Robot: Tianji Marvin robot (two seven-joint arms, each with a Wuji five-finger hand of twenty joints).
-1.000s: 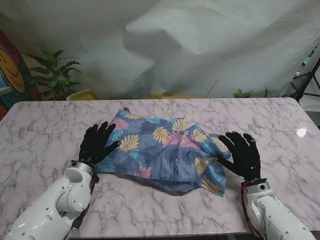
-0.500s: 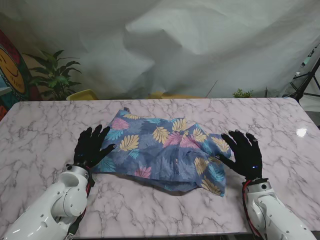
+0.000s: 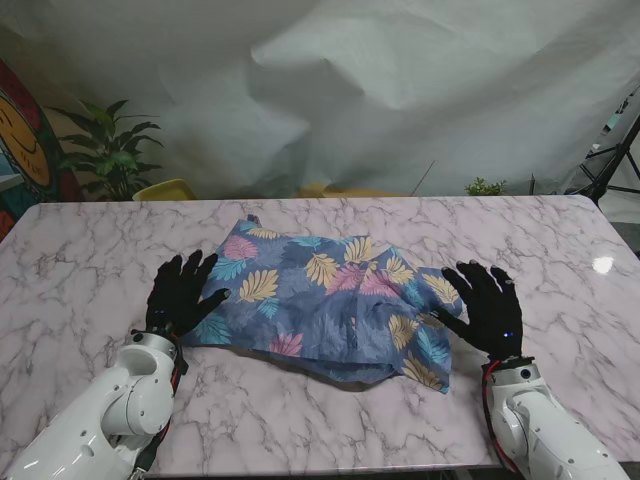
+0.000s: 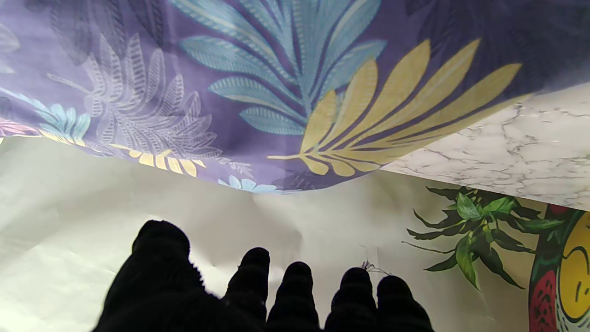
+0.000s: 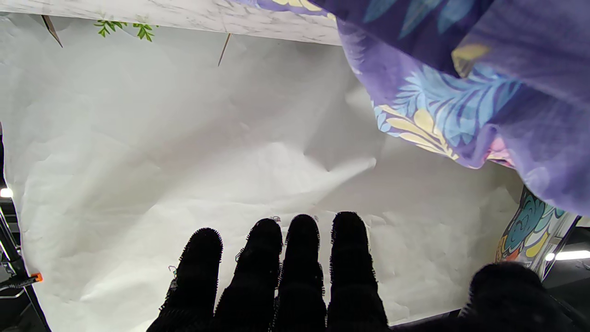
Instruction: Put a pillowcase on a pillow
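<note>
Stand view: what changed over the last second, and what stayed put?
The left hand slid left and slightly nearer to me, off the pillowcase's left edge, fingers spread, holding nothing. The right hand barely shifted, open at the right edge. The pillowcase lay unchanged on the table.

Both arms are showing glossy white rounded shells, each tapering toward the wrist. The left hand (image 3: 180, 295) is wearing a black knitted glove with five fingers, and the right hand (image 3: 488, 308) is wearing a matching one with a small blue light glowing on its back. Red and black cables are running along the wrist joints where the white shells are meeting the gloves. In the wrist views the gloved fingers (image 5: 302, 267) are looking fuzzy, with loose fibres along their edges.
</note>
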